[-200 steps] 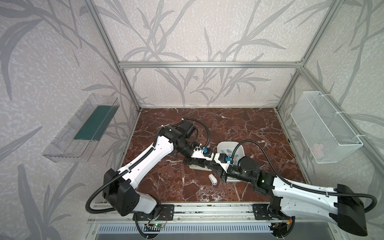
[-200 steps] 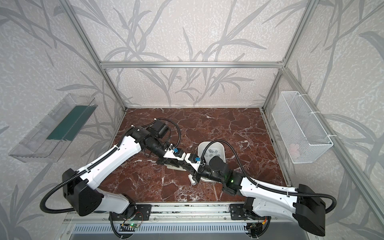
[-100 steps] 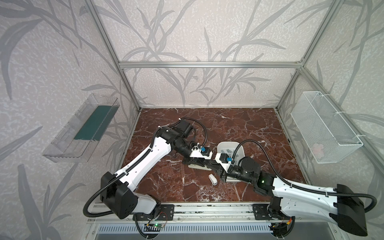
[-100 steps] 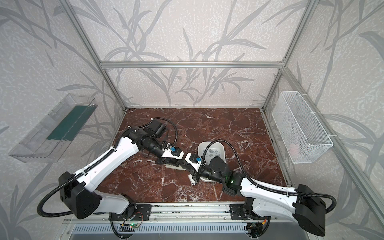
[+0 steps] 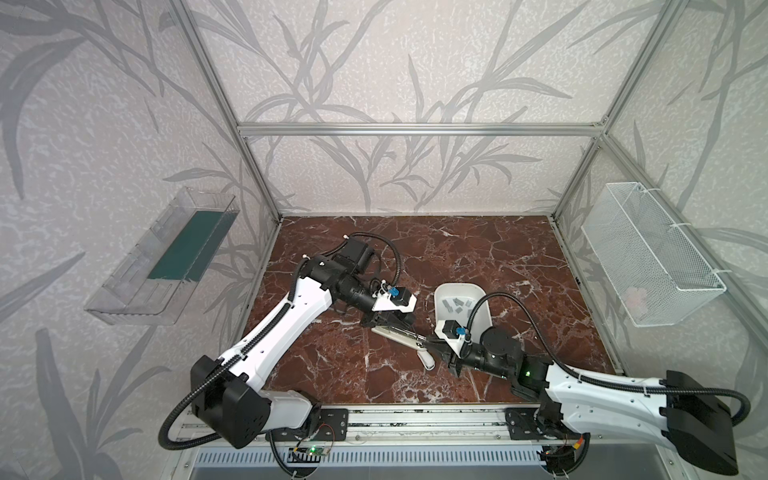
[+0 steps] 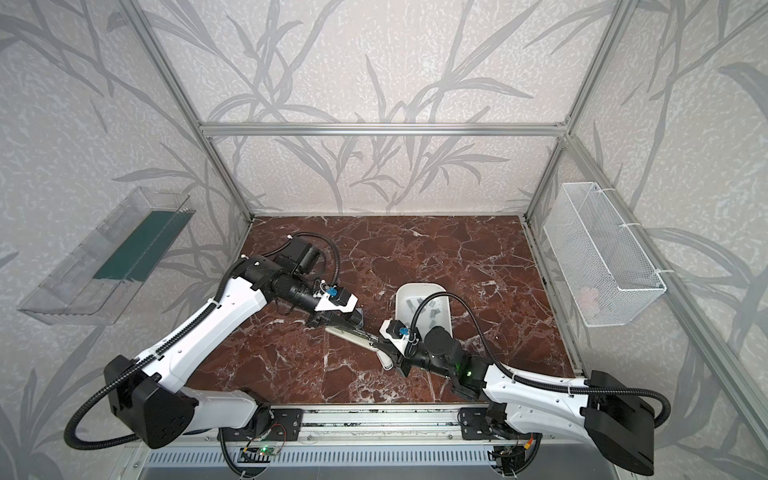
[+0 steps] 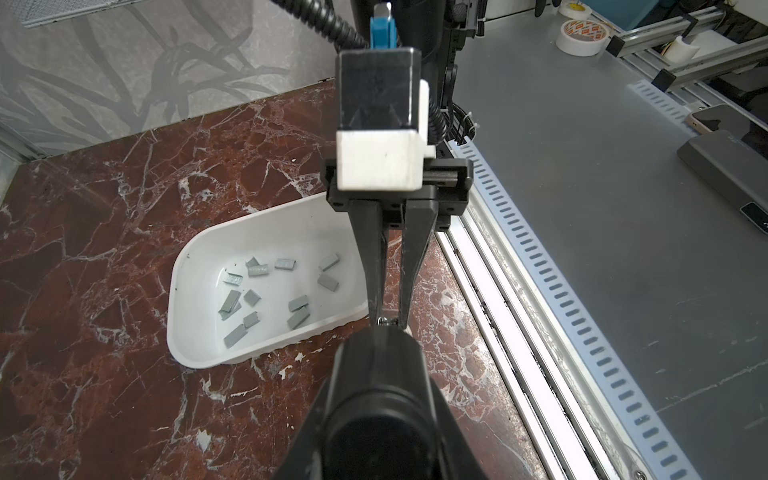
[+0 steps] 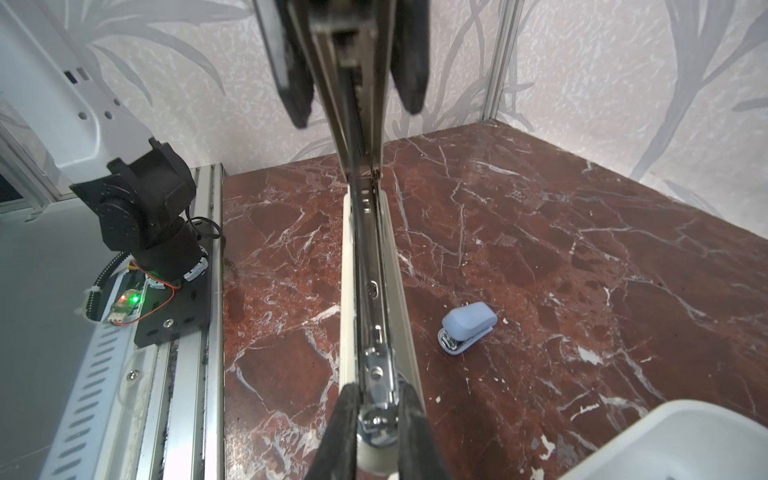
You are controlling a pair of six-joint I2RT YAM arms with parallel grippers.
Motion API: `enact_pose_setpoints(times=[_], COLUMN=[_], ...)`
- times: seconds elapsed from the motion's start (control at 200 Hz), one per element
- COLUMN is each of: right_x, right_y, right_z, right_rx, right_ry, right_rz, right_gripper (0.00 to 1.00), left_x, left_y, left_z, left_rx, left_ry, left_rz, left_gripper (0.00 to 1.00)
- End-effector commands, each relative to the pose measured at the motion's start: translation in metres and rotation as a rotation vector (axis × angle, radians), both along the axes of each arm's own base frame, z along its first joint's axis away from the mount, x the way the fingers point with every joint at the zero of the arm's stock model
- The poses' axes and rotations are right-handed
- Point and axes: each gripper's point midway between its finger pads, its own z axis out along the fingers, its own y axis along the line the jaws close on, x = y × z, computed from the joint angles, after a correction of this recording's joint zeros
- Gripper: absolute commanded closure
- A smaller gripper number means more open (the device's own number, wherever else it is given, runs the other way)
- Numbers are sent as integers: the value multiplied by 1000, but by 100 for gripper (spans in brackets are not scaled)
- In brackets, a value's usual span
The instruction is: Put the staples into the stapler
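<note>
A long cream stapler (image 5: 397,333) (image 8: 368,270) hangs opened between both grippers, its metal channel bare. My left gripper (image 5: 390,320) (image 7: 382,415) is shut on its raised black top; its fingers (image 8: 299,83) flank that part. Pinching the chrome front end of the channel is my right gripper (image 5: 432,345) (image 8: 376,415) (image 7: 386,316), also shut. Several grey staples (image 7: 266,291) (image 5: 457,305) lie loose in a white tray (image 7: 199,266) (image 5: 484,320) just behind the right gripper. A small pale blue stapler (image 8: 467,326) (image 5: 427,360) rests on the marble beside the long one.
A clear bin (image 5: 166,266) hangs on the left wall and a wire basket (image 5: 648,257) on the right wall. The aluminium rail (image 5: 415,415) with both arm bases runs along the table's front edge. Beyond it, a grey desk holds a phone (image 7: 723,124) and tape rolls.
The left arm's elbow has swung slightly outward to the left. Both grippers keep their hold on the stapler, which has opened wider.
</note>
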Motion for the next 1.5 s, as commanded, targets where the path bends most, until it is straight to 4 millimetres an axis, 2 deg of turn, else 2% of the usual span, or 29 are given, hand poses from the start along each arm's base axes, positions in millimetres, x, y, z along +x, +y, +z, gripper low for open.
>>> enact_pose_setpoints(times=[0.0,0.11,0.23,0.685,0.77,0.92,1.01,1.159,1.354,1.494], right_x=[-4,-4,-4,2,2,1,2,9,18,19], right_y=[-3,0,4,20,20,18,14,4,7,15], right_z=[-13,-3,7,19,20,20,16,12,13,11], right_rx=[-31,-9,19,42,47,57,53,48,56,40], right_ry=[59,62,59,54,51,44,48,61,101,107], right_rz=[1,5,12,23,22,18,3,-66,-118,-128], right_gripper=[96,91,84,68,68,84,91,100,100,100], left_x=[-3,-2,-6,-11,-10,-8,5,40,72,94], left_y=[-6,-7,-9,-13,-14,-13,-9,-6,-1,4], left_z=[29,27,34,50,50,51,57,67,91,86], left_rx=[-112,-103,-144,-244,-249,-258,-304,-401,-571,-540], left_ry=[-55,-43,-44,-49,-49,-49,-45,-61,-157,-156], left_rz=[-46,-52,-70,-79,-78,-69,-31,97,248,341], left_gripper=[100,100,100,100,100,100,100,100,99,92])
